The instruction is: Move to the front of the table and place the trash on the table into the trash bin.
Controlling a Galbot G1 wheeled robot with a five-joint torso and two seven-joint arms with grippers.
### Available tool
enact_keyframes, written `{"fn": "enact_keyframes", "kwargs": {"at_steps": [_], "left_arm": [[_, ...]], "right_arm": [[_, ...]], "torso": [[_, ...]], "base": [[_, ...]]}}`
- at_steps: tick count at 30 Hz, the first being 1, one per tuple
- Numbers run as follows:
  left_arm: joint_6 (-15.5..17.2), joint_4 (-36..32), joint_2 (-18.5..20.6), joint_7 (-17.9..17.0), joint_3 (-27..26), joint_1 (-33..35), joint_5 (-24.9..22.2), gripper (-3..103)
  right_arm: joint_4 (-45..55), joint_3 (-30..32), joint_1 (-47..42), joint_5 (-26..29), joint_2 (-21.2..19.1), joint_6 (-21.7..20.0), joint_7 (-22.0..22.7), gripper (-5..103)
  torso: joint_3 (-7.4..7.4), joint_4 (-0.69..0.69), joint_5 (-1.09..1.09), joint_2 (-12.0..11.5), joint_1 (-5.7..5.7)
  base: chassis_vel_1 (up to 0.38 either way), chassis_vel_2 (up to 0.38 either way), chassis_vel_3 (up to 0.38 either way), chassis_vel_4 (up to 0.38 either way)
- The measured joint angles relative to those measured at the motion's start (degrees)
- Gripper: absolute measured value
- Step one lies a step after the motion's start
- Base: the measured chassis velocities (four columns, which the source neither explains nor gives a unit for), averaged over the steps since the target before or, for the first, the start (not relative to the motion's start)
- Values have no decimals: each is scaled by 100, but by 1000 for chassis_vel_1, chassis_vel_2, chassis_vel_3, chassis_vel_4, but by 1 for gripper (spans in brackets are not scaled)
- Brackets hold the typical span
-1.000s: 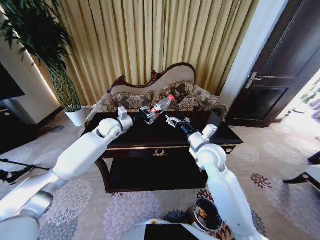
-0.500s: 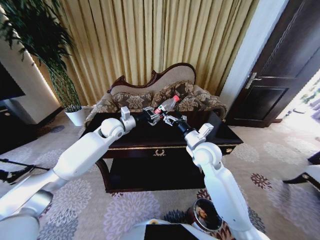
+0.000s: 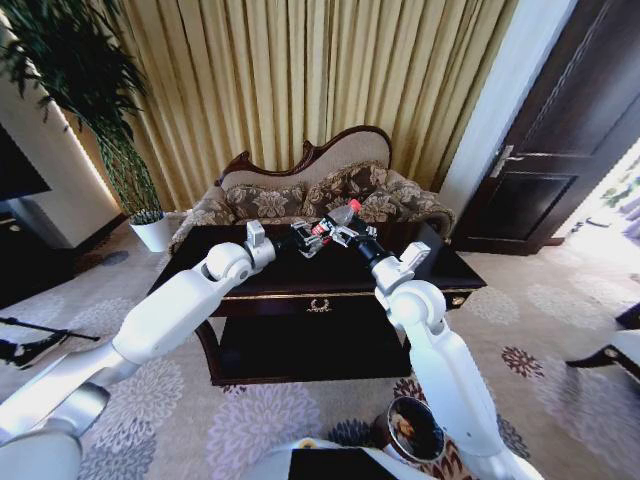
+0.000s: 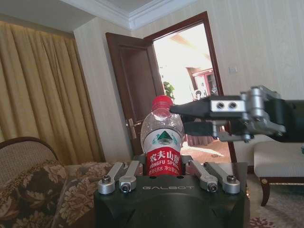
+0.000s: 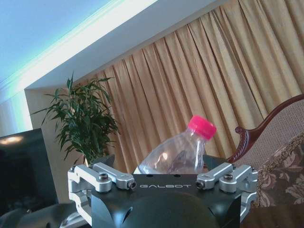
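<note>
A clear plastic bottle (image 3: 340, 215) with a red label and red cap is held tilted above the dark glossy table (image 3: 300, 278). My left gripper (image 3: 308, 238) is shut on its lower body, label facing the left wrist camera (image 4: 161, 147). My right gripper (image 3: 345, 233) meets it from the other side. Its fingers (image 4: 197, 108) stand open on either side of the bottle's neck and shoulder, just under the cap. The right wrist view shows the bottle (image 5: 178, 154) lying between its spread jaws. The round dark trash bin (image 3: 392, 418) stands on the carpet by my right arm.
A carved-back patterned sofa (image 3: 300, 198) stands right behind the table, with gold curtains beyond it. A white plant pot (image 3: 152, 232) is at the far left, and a dark door (image 3: 560, 120) at the right. Patterned carpet lies in front of the table.
My left gripper carried the bottle a little to the right. The right gripper rose and closed in until its open fingers came around the bottle's neck.
</note>
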Motion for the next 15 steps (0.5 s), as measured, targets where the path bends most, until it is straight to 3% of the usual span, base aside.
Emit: {"fn": "enact_keyframes", "kwargs": {"at_steps": [15], "left_arm": [[-21, 31, -124, 12, 105, -136, -8, 34]], "right_arm": [[-66, -99, 16, -27, 96, -20, 7, 100]], "torso": [[0, 1, 0, 0, 0]], "base": [[0, 0, 0, 0]]}}
